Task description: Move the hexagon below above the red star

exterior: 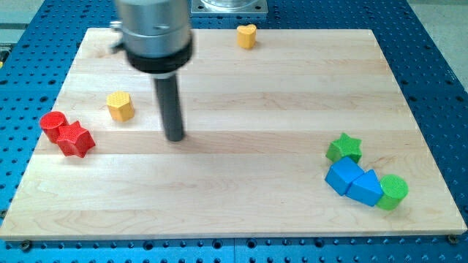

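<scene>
A yellow hexagon (pixel 120 106) sits on the wooden board (pixel 234 190) at the view's left. Below and to its left lies a red star (pixel 75 139), touching a red cylinder (pixel 53 126) on its upper left. My tip (pixel 174 136) rests on the board to the right of the yellow hexagon, a short gap away, and to the right of the red star.
A yellow heart (pixel 247 35) lies near the board's top edge. At the right, a green star (pixel 344 147), a blue cube (pixel 342 176), a blue triangular block (pixel 366 188) and a green cylinder (pixel 393 192) cluster together.
</scene>
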